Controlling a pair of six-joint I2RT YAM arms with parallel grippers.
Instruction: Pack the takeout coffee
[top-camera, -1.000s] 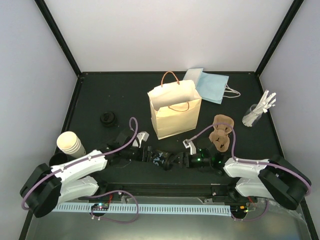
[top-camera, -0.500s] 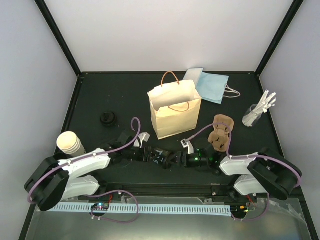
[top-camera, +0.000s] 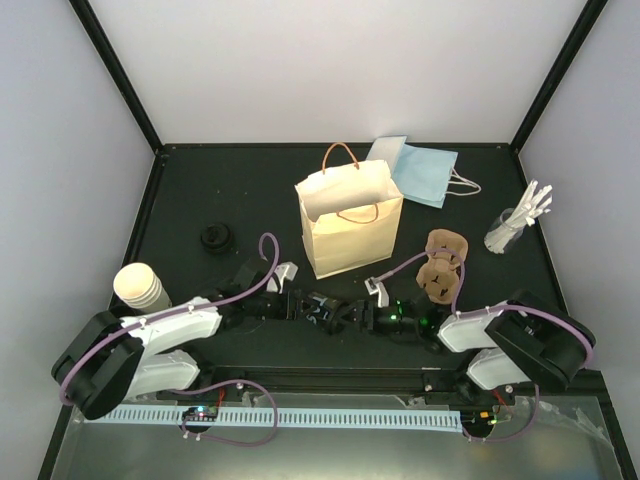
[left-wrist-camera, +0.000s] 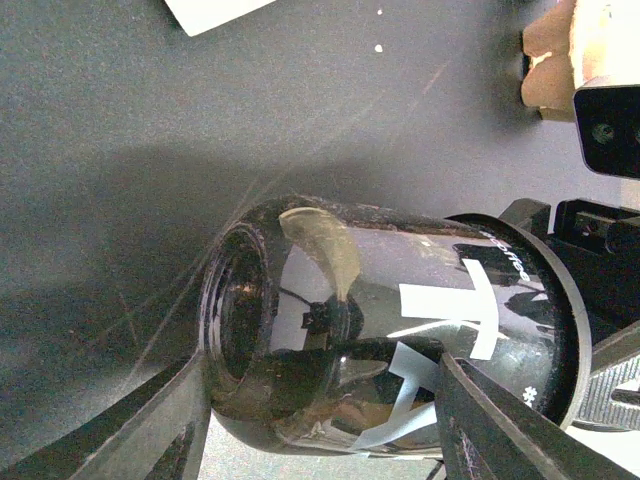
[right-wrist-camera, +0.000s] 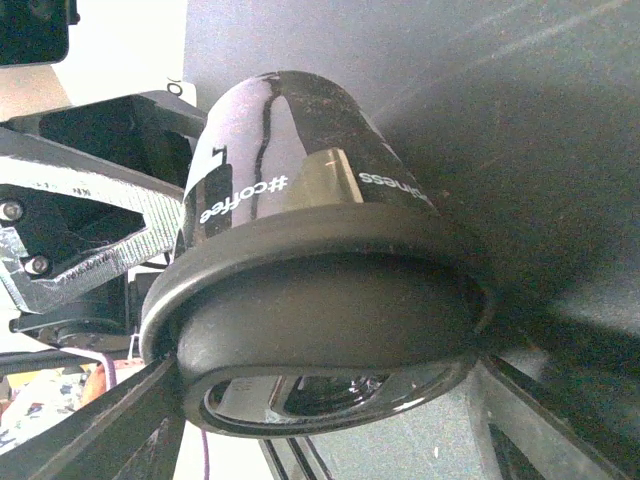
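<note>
The takeout coffee (top-camera: 325, 311) here is a glossy black cup with white "#coffee" lettering and a black lid. It lies on its side, held between my two grippers near the front middle of the table. In the left wrist view the cup (left-wrist-camera: 380, 330) has its base to the left and its lid to the right. My left gripper (left-wrist-camera: 322, 372) is shut on its lower body. In the right wrist view the lid (right-wrist-camera: 320, 320) faces the camera and my right gripper (right-wrist-camera: 326, 372) is shut on its rim. The grippers meet tip to tip, left (top-camera: 303, 305) and right (top-camera: 352, 318).
A tan paper bag (top-camera: 350, 225) stands open just behind the grippers. A brown pulp carrier (top-camera: 442, 265) lies to its right and a stack of cream cups (top-camera: 140, 286) at the left. Black lids (top-camera: 215, 238), a blue bag (top-camera: 425, 172) and a glass of white cutlery (top-camera: 518, 222) stand further back.
The right gripper has edged left, closer onto the cup's lid. The cup and the left gripper have shifted slightly toward the bag.
</note>
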